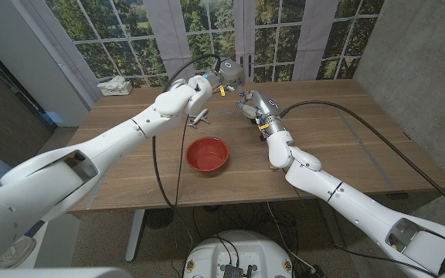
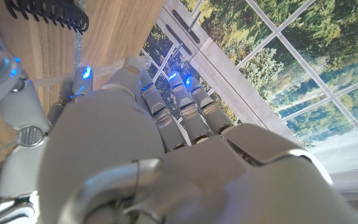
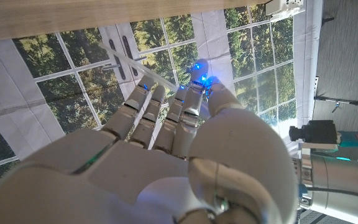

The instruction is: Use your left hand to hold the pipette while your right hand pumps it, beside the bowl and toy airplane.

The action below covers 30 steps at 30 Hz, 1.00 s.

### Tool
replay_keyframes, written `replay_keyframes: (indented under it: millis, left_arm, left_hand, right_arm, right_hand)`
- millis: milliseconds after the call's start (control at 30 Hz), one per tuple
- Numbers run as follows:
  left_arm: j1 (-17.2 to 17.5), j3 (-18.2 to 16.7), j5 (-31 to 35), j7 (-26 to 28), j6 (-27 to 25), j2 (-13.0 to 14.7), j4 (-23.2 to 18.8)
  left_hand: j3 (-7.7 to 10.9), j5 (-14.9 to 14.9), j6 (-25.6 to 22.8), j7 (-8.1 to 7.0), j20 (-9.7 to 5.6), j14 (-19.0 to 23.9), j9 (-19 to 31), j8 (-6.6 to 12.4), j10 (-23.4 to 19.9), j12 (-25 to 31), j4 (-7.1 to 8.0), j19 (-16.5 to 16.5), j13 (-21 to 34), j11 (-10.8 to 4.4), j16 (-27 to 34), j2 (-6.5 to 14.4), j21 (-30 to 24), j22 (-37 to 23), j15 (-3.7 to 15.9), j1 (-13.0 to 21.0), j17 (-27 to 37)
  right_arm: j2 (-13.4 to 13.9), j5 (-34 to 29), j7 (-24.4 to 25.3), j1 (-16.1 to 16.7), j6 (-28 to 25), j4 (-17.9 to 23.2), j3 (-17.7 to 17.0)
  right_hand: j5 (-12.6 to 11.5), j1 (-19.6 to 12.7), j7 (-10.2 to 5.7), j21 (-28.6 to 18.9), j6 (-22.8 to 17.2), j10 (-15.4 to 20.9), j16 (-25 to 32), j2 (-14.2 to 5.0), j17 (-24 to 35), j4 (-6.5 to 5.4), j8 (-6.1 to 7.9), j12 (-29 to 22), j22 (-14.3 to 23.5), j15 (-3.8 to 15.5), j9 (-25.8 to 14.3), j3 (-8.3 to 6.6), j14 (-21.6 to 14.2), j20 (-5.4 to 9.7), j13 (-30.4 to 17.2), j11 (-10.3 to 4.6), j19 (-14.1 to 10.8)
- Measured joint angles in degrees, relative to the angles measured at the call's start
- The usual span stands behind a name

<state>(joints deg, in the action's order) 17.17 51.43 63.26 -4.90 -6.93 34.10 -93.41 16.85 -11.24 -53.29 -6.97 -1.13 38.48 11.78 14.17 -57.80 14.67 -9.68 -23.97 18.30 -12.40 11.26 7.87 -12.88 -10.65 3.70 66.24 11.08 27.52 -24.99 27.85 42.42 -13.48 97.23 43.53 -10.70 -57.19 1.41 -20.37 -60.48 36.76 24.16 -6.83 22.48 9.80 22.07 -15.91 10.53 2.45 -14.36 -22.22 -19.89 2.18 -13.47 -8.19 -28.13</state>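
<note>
1. Head view: left hand (image 1: 224,75) raised over the far half of the wooden counter (image 1: 338,147), possibly grasping the pipette (image 1: 223,90), which is hard to make out here; too unclear to be sure of the grip.
2. Right hand (image 1: 253,104) close beside it, fingers reaching toward the left hand, lifted off the counter; clenched or released, cannot tell.
3. Red bowl (image 1: 207,154) standing upright nearer the front edge, well below both hands.
4. Toy airplane (image 1: 199,118) lying on the counter between the bowl and the left hand, just under the left forearm.
5. Right wrist view: fingers (image 3: 143,116) stretched out side by side toward the window (image 3: 73,68), blue lights at the tips.
6. Left wrist view: fingers (image 2: 185,106) curled forward, blue lights glowing, nothing of the pipette clearly made out.
</note>
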Motion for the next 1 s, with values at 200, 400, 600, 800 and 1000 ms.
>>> replay_keyframes:
  millis: [200, 400, 600, 800, 1000]
  left_arm:
    - [0.0, 0.0, 0.0, 0.3, 0.3, 0.2, -0.1]
    - [-0.4, 0.0, -0.5, -0.3, 1.0, 0.2, -0.1]
    - [-0.6, -0.5, -2.6, -1.7, 1.8, 0.0, 0.0]
    - [-1.0, -1.0, -4.6, -3.5, 2.1, -0.2, 0.0]
    - [-1.5, -1.0, -5.3, -6.0, 1.9, -0.3, 0.0]
  left_hand:
    - [0.53, 0.2, -4.2, -0.10, -0.15, 1.8, 0.4, 1.90, -3.2, 2.4, -0.56, -0.1, 1.7, 1.37, 0.7, 0.0, 0.0, 0.0, 0.10, 2.5, 0.3]
    - [0.56, 0.2, -5.3, -0.02, -0.53, 3.0, 0.4, 2.41, -4.0, 3.3, -0.67, -0.5, 1.7, 2.25, 1.2, 0.1, 0.0, 0.0, 0.40, 3.5, 0.5]
    - [0.98, 0.4, -5.6, 0.14, -0.52, 3.7, 0.6, 2.41, -4.3, 3.3, -0.62, -0.5, 1.7, 2.46, 1.5, 0.0, 0.0, 0.0, 0.58, 4.0, 0.5]
    - [0.98, 0.2, -5.9, 0.44, -0.52, 4.5, 0.6, 2.41, -4.4, 3.4, -0.62, -0.5, 1.7, 2.56, 1.9, -0.2, 0.0, 0.0, 0.81, 4.5, 0.8]
    - [0.98, 0.2, -6.2, 0.73, -0.52, 5.0, 0.6, 2.87, -4.6, 3.5, -0.62, -0.5, 1.7, 2.77, 2.1, -0.2, 0.0, 0.0, 1.01, 4.6, 0.8]
  right_arm:
    - [-0.1, -0.1, 0.3, 0.1, 0.4, -0.1, -0.2]
    - [-0.1, -0.1, 0.5, 0.2, 0.9, -0.3, -0.4]
    - [-0.1, 0.0, 0.7, 0.3, 1.5, -0.5, -0.6]
    - [-0.3, 0.6, 1.4, 0.4, 2.7, -1.1, -1.0]
    - [-0.6, 1.8, 3.1, 1.1, 4.7, -1.8, -2.1]
  right_hand:
    - [0.1, -0.6, 0.00, 0.0, 0.0, 0.0, 0.2, -0.58, 0.2, -0.16, 0.00, 0.0, 0.0, 0.00, 0.2, 0.16, 0.0, 0.00, 0.0, 0.00, 0.0]
    - [0.3, -0.6, 0.00, 0.0, 0.0, 0.0, 0.2, -0.58, 0.3, -0.16, 0.00, 0.0, 0.3, 0.00, 0.3, 0.64, 0.0, -0.01, 0.0, 0.00, 0.0]
    - [0.3, -0.9, 0.00, -0.4, 0.0, 0.5, 0.4, -0.27, 0.5, -0.33, 0.00, 0.0, 0.3, 0.00, 0.3, 0.80, 0.0, -0.01, 0.0, -0.52, 0.0]
    - [0.3, -0.9, -0.36, -0.4, 1.7, -0.4, 1.1, -0.26, 1.0, -0.82, -1.05, 0.0, 0.3, 0.00, 0.1, 2.14, 0.0, -0.28, -0.4, 1.17, -0.2]
    - [0.1, 3.5, -0.81, -0.4, 11.8, -4.3, 1.5, 1.60, 1.5, -2.09, -5.36, 1.5, 0.3, -0.11, 0.3, 5.42, -0.1, -2.10, -1.6, 3.67, 0.4]
